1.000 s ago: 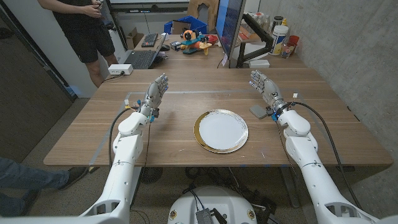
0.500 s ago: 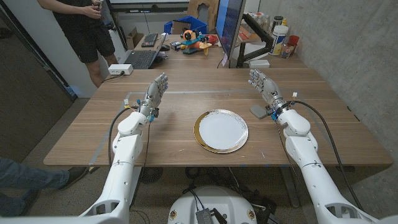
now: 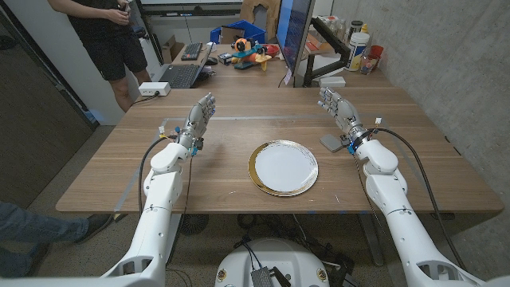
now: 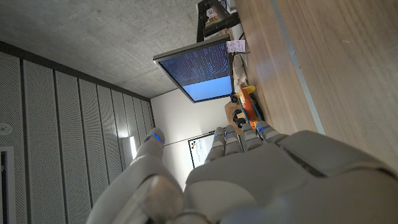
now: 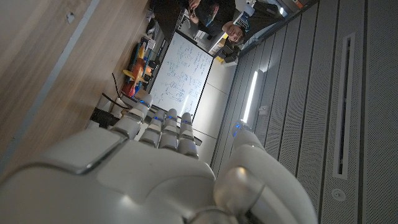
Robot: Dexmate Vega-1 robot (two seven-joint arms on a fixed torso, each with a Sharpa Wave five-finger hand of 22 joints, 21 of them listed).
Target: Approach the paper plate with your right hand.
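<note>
Now your right hand [image 3: 339,109] is empty, fingers apart, at the table's right side; the paper plate [image 3: 283,167] lies mid-table, inward and nearer you, closer to it than your left hand [image 3: 198,118].

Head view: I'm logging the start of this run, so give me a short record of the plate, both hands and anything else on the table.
plate: paper plate, white with a gold rim, lying flat near the table's front middle, nothing on it
right hand: right hand raised over the table, fingers apart, holding nothing, off to the plate's right and farther back, not touching it
left hand: left hand raised on the other side, fingers apart, holding nothing
other item: small grey pad lying beside the right wrist
table: wooden table
</note>
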